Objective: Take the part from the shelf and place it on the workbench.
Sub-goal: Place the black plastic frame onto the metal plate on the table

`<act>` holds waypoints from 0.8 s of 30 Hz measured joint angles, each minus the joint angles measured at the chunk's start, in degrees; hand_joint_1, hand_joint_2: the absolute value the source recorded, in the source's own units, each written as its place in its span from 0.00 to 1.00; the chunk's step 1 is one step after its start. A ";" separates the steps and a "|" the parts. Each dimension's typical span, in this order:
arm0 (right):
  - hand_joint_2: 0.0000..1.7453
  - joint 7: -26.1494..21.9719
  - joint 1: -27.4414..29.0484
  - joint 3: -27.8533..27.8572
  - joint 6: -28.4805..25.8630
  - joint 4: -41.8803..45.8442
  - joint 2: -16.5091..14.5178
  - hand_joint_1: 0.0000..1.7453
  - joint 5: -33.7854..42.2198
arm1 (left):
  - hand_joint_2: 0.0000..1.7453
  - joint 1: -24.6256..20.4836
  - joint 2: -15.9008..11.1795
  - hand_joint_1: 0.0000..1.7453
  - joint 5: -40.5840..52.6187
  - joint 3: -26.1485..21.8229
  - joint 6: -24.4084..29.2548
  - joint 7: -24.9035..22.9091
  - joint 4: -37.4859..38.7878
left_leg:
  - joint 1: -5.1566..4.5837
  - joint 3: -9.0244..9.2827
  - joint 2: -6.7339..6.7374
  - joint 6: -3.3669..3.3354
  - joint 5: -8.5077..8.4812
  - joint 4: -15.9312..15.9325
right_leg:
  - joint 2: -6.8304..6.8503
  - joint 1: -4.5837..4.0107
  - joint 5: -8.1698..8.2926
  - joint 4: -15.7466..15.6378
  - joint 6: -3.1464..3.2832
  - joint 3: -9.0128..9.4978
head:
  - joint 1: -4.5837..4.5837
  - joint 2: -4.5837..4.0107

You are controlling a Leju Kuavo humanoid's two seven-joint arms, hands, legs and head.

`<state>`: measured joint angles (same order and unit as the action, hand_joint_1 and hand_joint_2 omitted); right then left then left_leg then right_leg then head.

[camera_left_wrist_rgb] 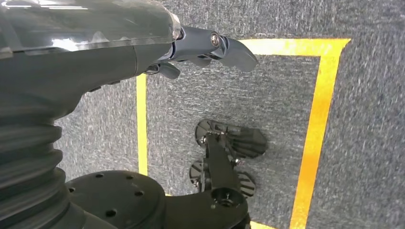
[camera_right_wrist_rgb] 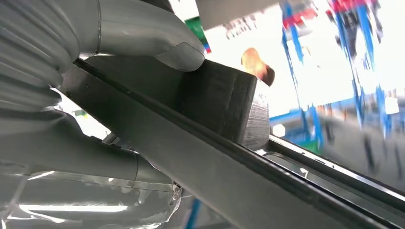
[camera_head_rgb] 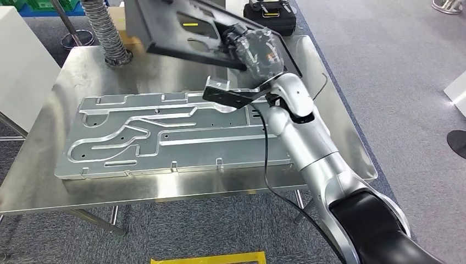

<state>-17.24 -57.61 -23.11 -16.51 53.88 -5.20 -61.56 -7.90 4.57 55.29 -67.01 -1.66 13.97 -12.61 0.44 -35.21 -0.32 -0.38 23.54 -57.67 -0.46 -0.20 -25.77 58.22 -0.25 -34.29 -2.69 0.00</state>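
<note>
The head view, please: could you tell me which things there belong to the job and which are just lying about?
Job:
- dark part, held tilted above the workbench by the right hand
- silver panel, lying flat on the workbench

Lying about:
- ribbed hose at the workbench's far edge
- black case on the floor beyond
- white block beside the workbench

Industrial workshop or factory test cell. Indicators: a stainless-steel desk (camera_head_rgb: pixel 181 190) on metal legs; a large stamped metal panel (camera_head_rgb: pixel 165 137) with ribs and channels lying flat on it; a flexible ribbed extraction hose (camera_head_rgb: pixel 107 30) at the desk's far edge; grey carpet floor (camera_head_rgb: pixel 395 60) marked with yellow tape lines (camera_left_wrist_rgb: pixel 315 129); green crates (camera_head_rgb: pixel 33 5) and a black equipment case (camera_head_rgb: pixel 269 14) beyond.
</note>
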 joint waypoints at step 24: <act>1.00 22.18 -8.64 -11.37 14.36 -28.13 -11.03 1.00 -12.80 | 1.00 0.38 1.28 0.00 -0.22 0.01 0.83 -0.65 0.00 | 0.96 -4.09 0.07 2.54 3.45 -9.55 | 0.33 0.60 1.76 -0.84 1.43 -0.61 | 0.01 0.00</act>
<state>4.94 -66.26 -34.48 -2.15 25.75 -16.23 -74.36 -7.52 5.86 55.07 -67.00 -0.83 13.32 -12.61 1.41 -39.30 -0.25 2.16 26.99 -67.23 -0.13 0.40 -24.01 57.37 1.17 -34.90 -2.69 0.00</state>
